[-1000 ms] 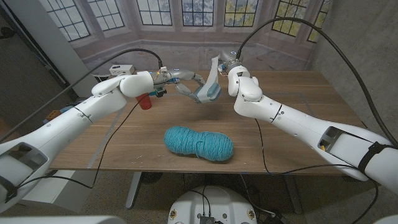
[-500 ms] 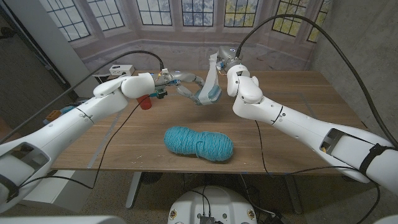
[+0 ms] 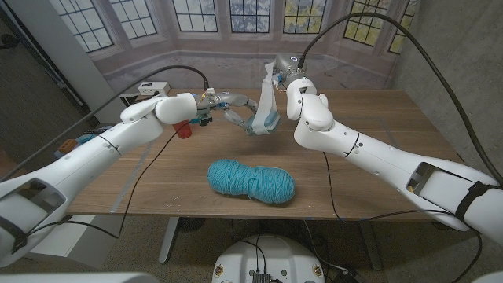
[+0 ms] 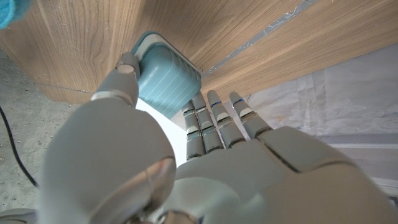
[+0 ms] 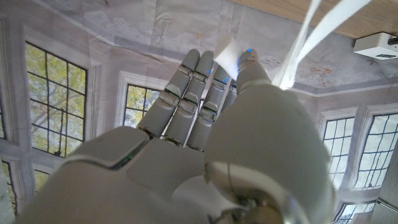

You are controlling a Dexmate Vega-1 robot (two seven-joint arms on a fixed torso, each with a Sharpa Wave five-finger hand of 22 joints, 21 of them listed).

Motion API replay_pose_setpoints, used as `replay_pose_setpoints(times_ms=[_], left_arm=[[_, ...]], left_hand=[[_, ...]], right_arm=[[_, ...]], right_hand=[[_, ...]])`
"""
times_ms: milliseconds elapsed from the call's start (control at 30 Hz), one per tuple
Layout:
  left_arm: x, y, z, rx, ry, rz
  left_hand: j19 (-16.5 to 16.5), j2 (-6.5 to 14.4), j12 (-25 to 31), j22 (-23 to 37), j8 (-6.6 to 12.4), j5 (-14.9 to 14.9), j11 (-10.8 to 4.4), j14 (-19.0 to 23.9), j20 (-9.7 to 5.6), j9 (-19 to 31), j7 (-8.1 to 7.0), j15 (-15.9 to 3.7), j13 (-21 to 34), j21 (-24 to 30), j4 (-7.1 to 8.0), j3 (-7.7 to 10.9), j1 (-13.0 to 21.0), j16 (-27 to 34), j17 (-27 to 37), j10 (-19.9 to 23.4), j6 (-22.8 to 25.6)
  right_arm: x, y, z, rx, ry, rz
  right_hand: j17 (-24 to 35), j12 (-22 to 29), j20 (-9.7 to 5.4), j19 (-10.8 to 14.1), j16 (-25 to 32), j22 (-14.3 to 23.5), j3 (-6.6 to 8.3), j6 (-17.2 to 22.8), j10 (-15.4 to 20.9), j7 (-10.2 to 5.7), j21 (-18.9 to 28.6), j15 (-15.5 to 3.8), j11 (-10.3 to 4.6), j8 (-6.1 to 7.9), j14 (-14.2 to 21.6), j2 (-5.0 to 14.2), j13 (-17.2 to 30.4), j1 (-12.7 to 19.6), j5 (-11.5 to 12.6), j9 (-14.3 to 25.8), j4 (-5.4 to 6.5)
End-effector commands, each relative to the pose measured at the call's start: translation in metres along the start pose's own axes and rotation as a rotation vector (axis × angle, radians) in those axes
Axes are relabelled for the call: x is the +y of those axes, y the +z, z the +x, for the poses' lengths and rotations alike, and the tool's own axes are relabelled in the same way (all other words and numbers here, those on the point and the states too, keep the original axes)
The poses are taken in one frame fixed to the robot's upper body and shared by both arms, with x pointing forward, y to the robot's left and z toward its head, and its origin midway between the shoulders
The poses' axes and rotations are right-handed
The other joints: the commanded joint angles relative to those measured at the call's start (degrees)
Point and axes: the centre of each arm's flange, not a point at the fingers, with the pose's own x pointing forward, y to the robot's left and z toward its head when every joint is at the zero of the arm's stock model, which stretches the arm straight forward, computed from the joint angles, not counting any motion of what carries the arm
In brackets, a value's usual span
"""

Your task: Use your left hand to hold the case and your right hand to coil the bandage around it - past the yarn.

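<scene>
Left hand [image 3: 233,108] has the little blue case [image 3: 266,120] clamped between thumb and fingers, up off the desk [image 3: 377,149] at the far side. In the left wrist view you can see the grip pretty well: thumb [image 4: 126,68] on one edge of the case [image 4: 166,85], fingers [image 4: 211,121] along the other. My guess is that leaves the middle of the case free so the wrap has somewhere to go.

Right hand [image 3: 284,72] is higher up, just beside the case, pinching the white bandage [image 3: 266,93]. The right wrist view shows the end of the bandage [image 5: 231,61] caught at the fingertips [image 5: 247,59], and the strip runs down to the case looking fairly taut. Keeping it tight is probably what makes the coil sit snug.

The teal yarn [image 3: 251,181] sits on the desk nearer the robot, well apart from both hands. There's also a red thing [image 3: 182,129] under the left forearm; can't tell what it is.
</scene>
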Motion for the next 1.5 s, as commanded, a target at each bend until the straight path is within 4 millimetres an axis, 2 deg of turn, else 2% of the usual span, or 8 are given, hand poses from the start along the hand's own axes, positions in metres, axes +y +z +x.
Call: replay_pose_setpoints(times_ms=[33,467,1033,1367,1500], left_arm=[[-0.002,-0.008,0.012,0.019,-0.02,-0.007],[-0.002,-0.013,0.029,0.019,-0.019,-0.013],[-0.001,-0.006,0.056,0.0,-0.024,-0.008],[-0.004,-0.005,0.063,-0.007,-0.032,-0.014],[-0.004,-0.005,0.064,-0.006,-0.031,-0.02]], left_hand=[[-0.37,3.47,0.23,0.07,17.91,0.53,-1.0,-0.3,-0.06,0.31,-0.95,0.16,0.1,0.12,0.82,0.96,-2.53,0.15,0.17,1.09,1.99],[-0.39,3.44,0.22,0.08,17.89,0.54,-1.0,-0.3,-0.14,0.37,-1.01,0.14,0.05,0.14,0.79,1.07,-2.57,0.1,0.09,1.07,1.97],[-0.4,3.45,0.3,0.09,17.89,0.53,-0.94,-0.21,-0.01,0.43,-0.86,0.18,0.05,0.17,0.75,1.09,-2.61,0.17,0.07,1.19,2.01],[-0.46,3.47,0.27,0.09,17.86,0.52,-0.78,-0.31,0.01,0.45,-1.12,0.2,0.04,0.16,0.76,1.05,-2.64,0.18,0.09,1.06,1.99],[-0.47,3.55,0.3,0.09,17.87,0.53,-0.85,-0.35,0.03,0.48,-0.78,0.2,0.0,0.17,0.79,0.99,-2.65,0.22,0.15,1.18,2.01]], right_arm=[[-0.011,-0.001,-0.009,0.021,0.0,0.021],[-0.014,0.006,-0.019,0.03,0.008,0.049],[-0.02,0.018,-0.031,0.034,0.006,0.094],[-0.025,0.025,-0.041,0.038,0.006,0.113],[-0.027,0.029,-0.046,0.039,0.001,0.112]], right_hand=[[0.21,0.23,-3.05,-0.29,-0.29,0.12,-0.34,-0.44,0.28,0.02,-0.01,-6.68,-0.3,0.14,0.26,0.02,0.18,0.36,0.25,0.14,-0.07],[0.39,0.14,-2.88,-0.18,-0.33,0.13,-0.52,-0.61,0.34,0.3,0.03,-6.66,0.09,0.08,0.16,0.03,0.07,0.17,0.25,0.16,0.02],[0.67,0.14,-2.56,0.05,-0.16,0.13,-0.41,-0.42,0.53,0.65,0.12,-6.65,0.44,0.14,0.49,0.46,0.02,0.39,0.29,0.18,-0.04],[0.83,0.15,-2.38,0.26,-0.06,0.12,-0.43,-0.39,0.66,0.88,0.2,-6.66,0.61,0.14,0.66,0.44,-0.02,0.55,0.26,0.19,-0.15],[0.9,0.14,-2.24,0.34,0.0,0.12,-0.44,-0.39,0.65,0.98,0.23,-6.65,0.62,0.13,0.76,0.46,-0.02,0.57,0.25,0.19,-0.16]])
